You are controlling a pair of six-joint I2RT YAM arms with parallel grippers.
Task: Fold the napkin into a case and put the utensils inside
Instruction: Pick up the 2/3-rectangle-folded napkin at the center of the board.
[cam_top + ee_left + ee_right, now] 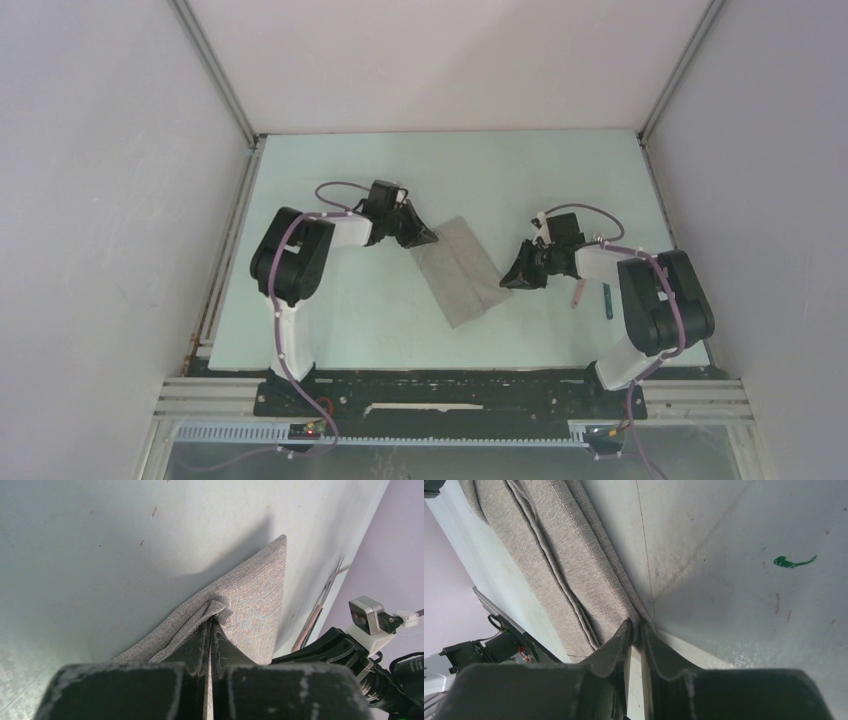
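Note:
The taupe-grey napkin [458, 270] lies folded into a long strip, slanting across the middle of the table. My left gripper [428, 238] is shut on its far left corner; the left wrist view shows the cloth [255, 595] bunched between the tips [210, 622]. My right gripper [508, 281] is shut on the strip's right edge; the right wrist view shows the layered cloth [559, 555] pinched at the tips [636, 626]. The utensils lie right of the right gripper: a pink handle [577, 293] and a dark teal one [606, 300]. They also show in the left wrist view [320, 602].
The pale green table [400, 180] is enclosed by white walls on three sides. A metal rail runs along the left edge [225, 260]. A green mark [794, 561] is on the table surface. The right arm [360, 645] shows in the left wrist view.

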